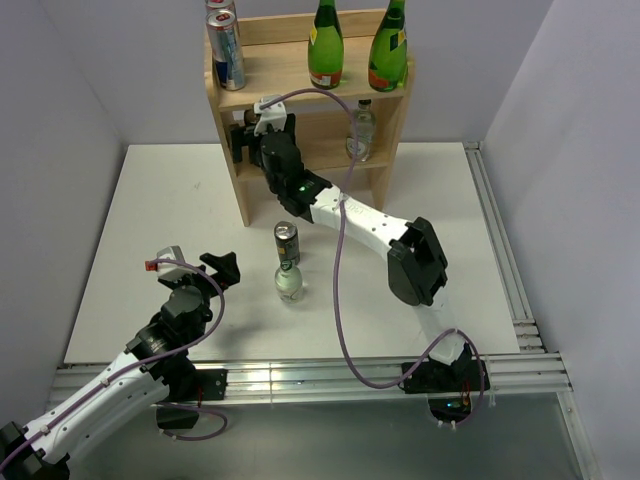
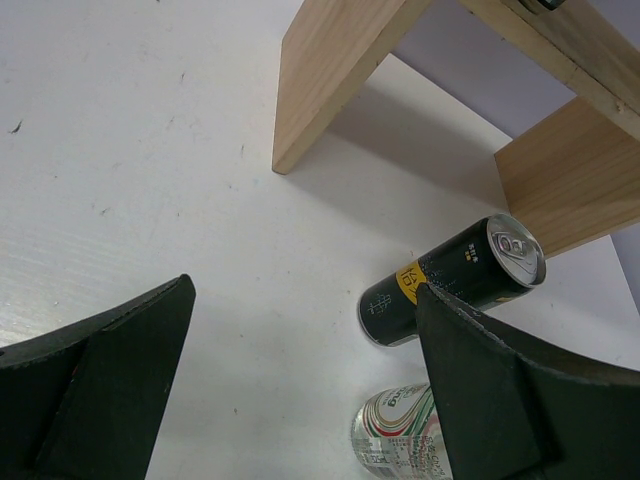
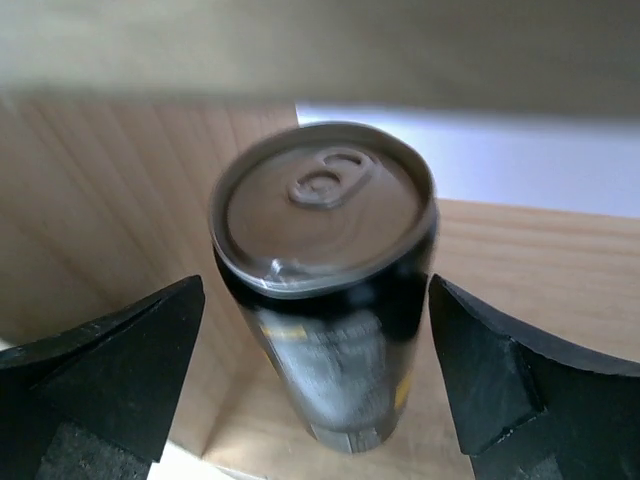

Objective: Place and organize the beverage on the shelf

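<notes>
Here, the right end effector (image 3: 315,330) stands open around a black can (image 3: 320,240) in the shelf (image 1: 280,65) at twelve o'clock. The left end effector (image 2: 305,300) is open.

Apart from the main stuff there's really just the counter (image 1: 150,230), a flat white board that fills most of the top view. Up close in the left wrist shot its surface looks faintly ribbed, with a few tiny dark scuffs (image 2: 17,127) scattered over the left part. A silver metal rail (image 1: 330,372) with slotted tracks runs along the near edge. A second rail (image 1: 505,262) of the same kind runs down the right edge, and the two meet at the near right corner. Pale greyish-lavender walls box it all in: left wall (image 1: 40,200), far wall (image 1: 150,70), right wall (image 1: 580,150). Nearer than the near rail there's a dull grey surface (image 1: 330,440).
</notes>
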Controlling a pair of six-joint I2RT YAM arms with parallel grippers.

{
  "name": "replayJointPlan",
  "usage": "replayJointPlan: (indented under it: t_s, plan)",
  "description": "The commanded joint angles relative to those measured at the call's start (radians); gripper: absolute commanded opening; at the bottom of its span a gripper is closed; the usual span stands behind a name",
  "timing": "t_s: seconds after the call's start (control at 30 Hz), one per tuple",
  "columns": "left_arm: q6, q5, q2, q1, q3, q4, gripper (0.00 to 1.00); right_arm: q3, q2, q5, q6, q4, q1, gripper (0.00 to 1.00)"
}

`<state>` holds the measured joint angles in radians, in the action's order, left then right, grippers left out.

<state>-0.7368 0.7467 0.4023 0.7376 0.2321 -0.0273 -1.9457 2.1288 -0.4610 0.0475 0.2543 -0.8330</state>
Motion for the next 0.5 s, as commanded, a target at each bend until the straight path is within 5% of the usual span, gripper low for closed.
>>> replayJointPlan:
  t_s: [0.0, 0.47]
  plan:
    - [0.01, -0.012, -0.011, 0.003, -0.005, 0.018, 0.99, 0.065, -0.099, -0.005, 0.017, 0.056, -0.002, 1.0]
    - [0.011, -0.012, -0.006, 0.003, -0.002, 0.018, 0.99, 0.28, -0.236, -0.014, 0.031, 0.126, -0.041, 1.0]
